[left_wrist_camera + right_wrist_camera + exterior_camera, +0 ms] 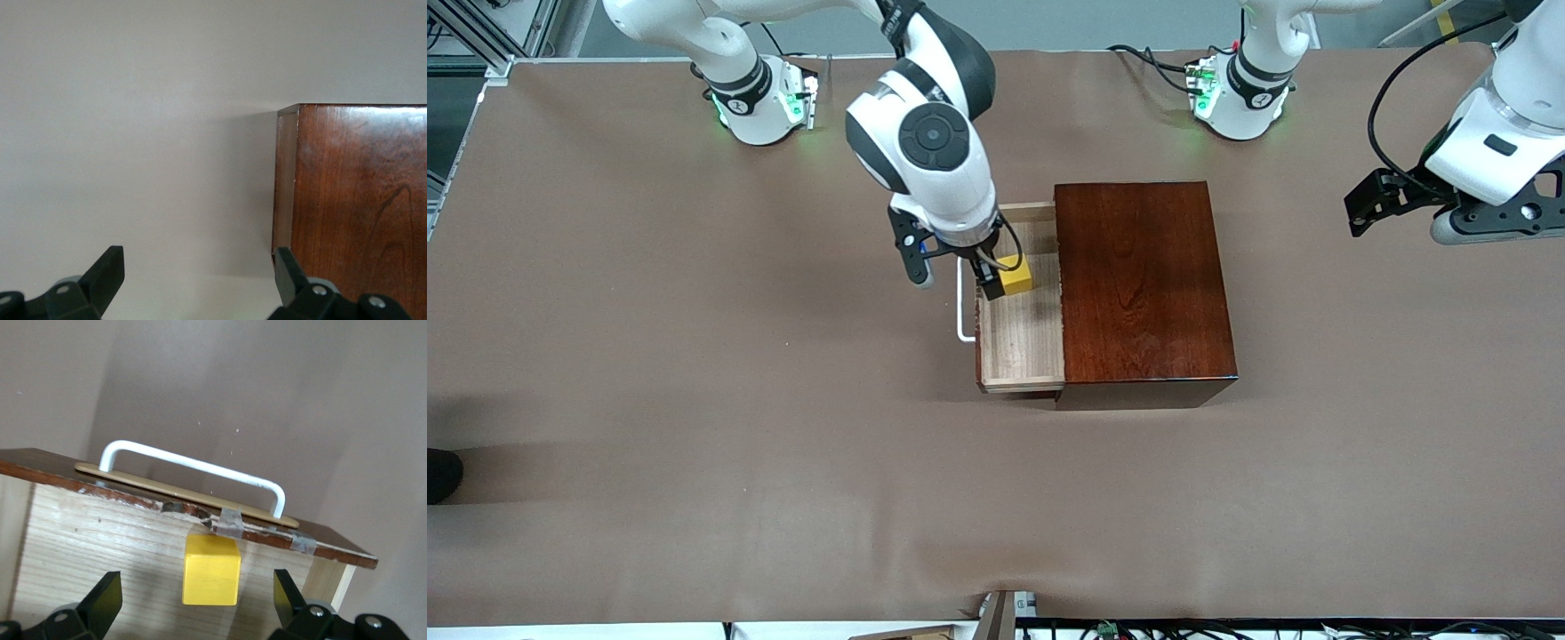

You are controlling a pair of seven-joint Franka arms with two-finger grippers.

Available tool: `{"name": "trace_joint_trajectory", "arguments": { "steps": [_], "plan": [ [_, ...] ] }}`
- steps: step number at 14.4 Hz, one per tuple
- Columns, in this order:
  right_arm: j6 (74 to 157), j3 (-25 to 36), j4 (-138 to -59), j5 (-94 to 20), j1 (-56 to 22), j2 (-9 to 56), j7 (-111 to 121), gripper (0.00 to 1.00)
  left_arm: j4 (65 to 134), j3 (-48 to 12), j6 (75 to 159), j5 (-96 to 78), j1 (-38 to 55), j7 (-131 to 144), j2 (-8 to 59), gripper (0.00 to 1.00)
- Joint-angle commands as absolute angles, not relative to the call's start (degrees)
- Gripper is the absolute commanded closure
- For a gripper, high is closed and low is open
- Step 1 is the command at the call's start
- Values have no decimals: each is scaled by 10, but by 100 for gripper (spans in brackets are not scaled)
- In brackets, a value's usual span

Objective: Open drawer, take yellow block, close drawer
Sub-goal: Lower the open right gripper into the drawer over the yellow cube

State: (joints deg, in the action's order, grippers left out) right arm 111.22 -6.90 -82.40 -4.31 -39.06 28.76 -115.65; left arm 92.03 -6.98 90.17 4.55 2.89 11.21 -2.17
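Front view: drawer pulled out of the dark wooden box toward the right arm's end, white handle on its face. Yellow block resting on the pale drawer floor close to the front panel. Right gripper poised over the block, fingers spread wide, not touching it. Left gripper waiting over bare table at the left arm's end, fingers apart, holding nothing.

You see only part of the pale wooden drawer tray: its inner end sits hidden under the glossy reddish-brown wooden box. The right arm's wrist covers the farther corner of the tray and part of the white U-shaped bar handle. In both wrist views the picture edge cuts off the 2 finger bases.
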Motion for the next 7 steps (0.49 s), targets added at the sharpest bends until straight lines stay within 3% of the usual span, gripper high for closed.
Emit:
{"name": "trace_joint_trajectory", "arguments": {
  "steps": [1,7],
  "plan": [
    [1114,-64,-805,-45,-402,308,-1175,0,933,-76,905,32,18,97,-38,0],
    [1145,-63,-805,-42,-431,340,-1203,0,932,-76,895,32,11,97,-42,0]
  ]
}}
